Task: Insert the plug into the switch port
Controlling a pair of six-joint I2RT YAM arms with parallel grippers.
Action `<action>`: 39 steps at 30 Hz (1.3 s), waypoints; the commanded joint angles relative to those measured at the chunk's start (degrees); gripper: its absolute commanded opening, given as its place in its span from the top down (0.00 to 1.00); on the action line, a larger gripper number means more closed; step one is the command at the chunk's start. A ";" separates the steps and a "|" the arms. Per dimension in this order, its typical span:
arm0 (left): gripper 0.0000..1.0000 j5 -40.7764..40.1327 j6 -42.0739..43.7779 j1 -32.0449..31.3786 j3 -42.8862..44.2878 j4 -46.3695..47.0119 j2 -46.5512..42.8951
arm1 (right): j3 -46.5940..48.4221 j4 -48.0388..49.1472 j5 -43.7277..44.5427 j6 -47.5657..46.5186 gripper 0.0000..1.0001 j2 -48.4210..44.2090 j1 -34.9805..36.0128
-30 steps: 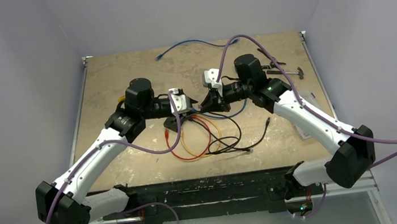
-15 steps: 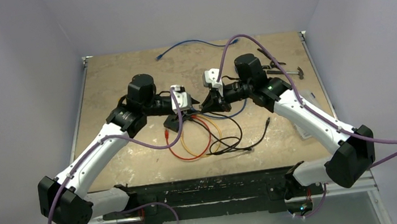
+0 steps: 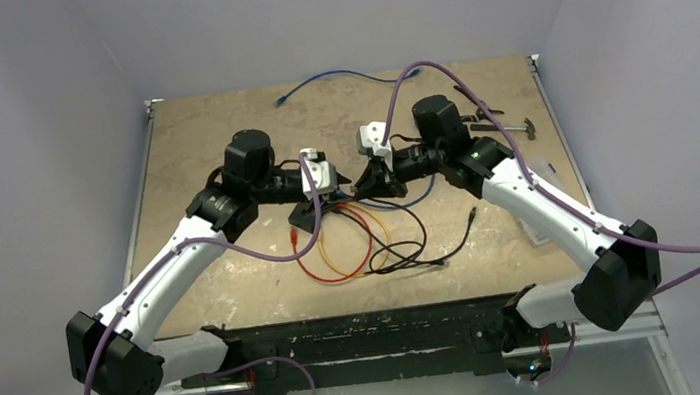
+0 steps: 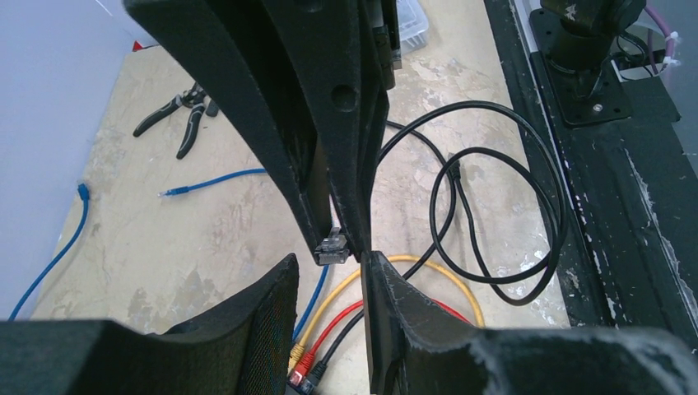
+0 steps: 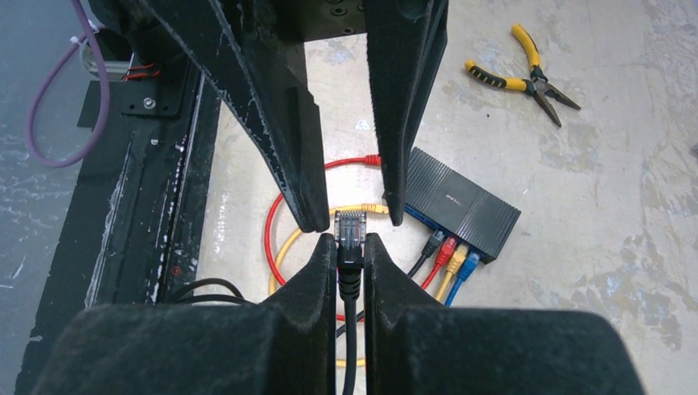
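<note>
My right gripper (image 5: 351, 243) is shut on a black cable's clear-tipped plug (image 5: 351, 224), held above the table. My left gripper (image 4: 329, 271) is open, its fingers (image 5: 306, 197) on either side of that plug's tip, apart from it. In the left wrist view the plug (image 4: 332, 247) hangs between the right gripper's fingers just above my open left jaws. The switch (image 5: 461, 204) is a flat black box on the table below, with black, red, yellow and blue plugs (image 5: 451, 251) in its sockets. In the top view both grippers (image 3: 346, 184) meet just right of the switch (image 3: 304, 219).
Red and yellow cable loops (image 3: 338, 254) and black cable loops (image 3: 402, 246) lie in front of the switch. Yellow-handled pliers (image 5: 527, 74), black-handled pliers (image 4: 177, 119) and a loose blue cable (image 3: 341, 78) lie farther back. A black rail (image 3: 372, 331) runs along the near edge.
My left arm has barely moved, its open gripper still around the plug tip. The right arm has stayed still with the plug in it.
</note>
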 commanded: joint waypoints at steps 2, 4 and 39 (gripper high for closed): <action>0.67 3.16 -1.39 1.45 3.06 0.74 -1.16 | 1.88 0.83 -0.61 -0.66 0.99 -0.02 0.20; 0.67 3.45 -1.63 1.72 3.04 1.01 -1.18 | 1.87 0.75 -0.76 -0.65 0.99 -0.02 0.21; 1.00 9.03 -2.24 1.80 3.50 0.52 2.47 | 1.92 1.10 -1.61 -0.09 0.98 -0.24 0.47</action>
